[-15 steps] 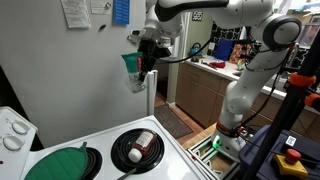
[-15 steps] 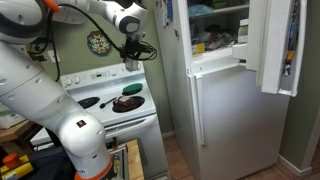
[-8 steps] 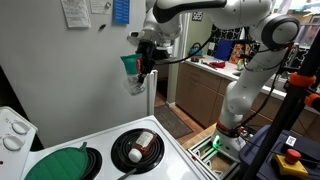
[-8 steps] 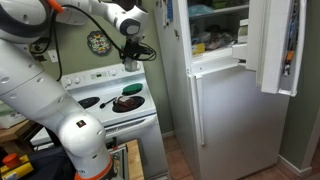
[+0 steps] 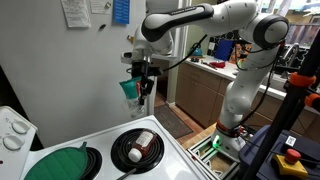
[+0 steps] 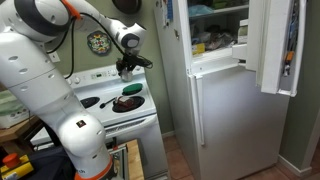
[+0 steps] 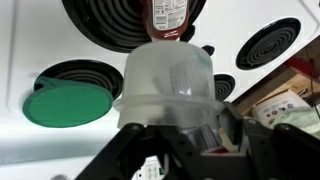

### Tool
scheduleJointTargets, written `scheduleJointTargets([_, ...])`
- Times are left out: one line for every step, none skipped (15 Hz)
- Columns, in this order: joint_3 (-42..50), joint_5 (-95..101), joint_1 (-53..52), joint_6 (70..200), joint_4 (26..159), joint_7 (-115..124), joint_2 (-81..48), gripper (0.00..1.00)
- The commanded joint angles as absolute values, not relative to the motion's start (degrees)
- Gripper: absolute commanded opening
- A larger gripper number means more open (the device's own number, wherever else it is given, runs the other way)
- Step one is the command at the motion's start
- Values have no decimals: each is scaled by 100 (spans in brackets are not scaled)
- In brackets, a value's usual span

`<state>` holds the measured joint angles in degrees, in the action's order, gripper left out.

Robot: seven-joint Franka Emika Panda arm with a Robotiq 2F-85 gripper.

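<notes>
Cup [image 7: 170,85] location?
Held in the air above the stove [image 5: 95,135], over the ketchup bottle [image 7: 168,15] lying on a burner [image 5: 137,150]; high enough to clear it.
Gripper [image 7: 180,132]?
Clamped on the cup's sides. Green disc [image 7: 65,105] resting apart on a neighbouring burner.

Below the cup [image 5: 131,87] in my jaws there is open air down to the stove [image 5: 178,148]. A bottle [image 5: 142,146] lies across the burner [image 5: 119,155] right underneath, so that ring is blocked. A green disc [image 5: 60,163] covers the next burner. The fridge [image 6: 215,110] walls off one side, just beside the stove.
</notes>
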<state>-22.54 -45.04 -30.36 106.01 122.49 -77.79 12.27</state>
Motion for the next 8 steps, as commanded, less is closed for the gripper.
scheduleJointTargets([-2531, -4415, -3028, 11092, 12478, -8271, 1043, 26])
scheduleJointTargets([-2599, -4382, -3029, 11292, 12515, -8337, 952, 26])
scheduleJointTargets([-2668, -4345, -3032, 11549, 12543, -8368, 850, 26])
scheduleJointTargets([-2718, -4298, -3031, 11818, 12577, -8402, 778, 26])
scheduleJointTargets([-2772, -4276, -3041, 12168, 12613, -8437, 681, 26])
scheduleJointTargets([-2813, -4236, -3045, 12487, 12643, -8420, 588, 26])
scheduleJointTargets([-2846, -4190, -3053, 12791, 12668, -8435, 484, 26])
scheduleJointTargets([-2860, -4249, -3066, 13076, 12708, -8480, 399, 26])
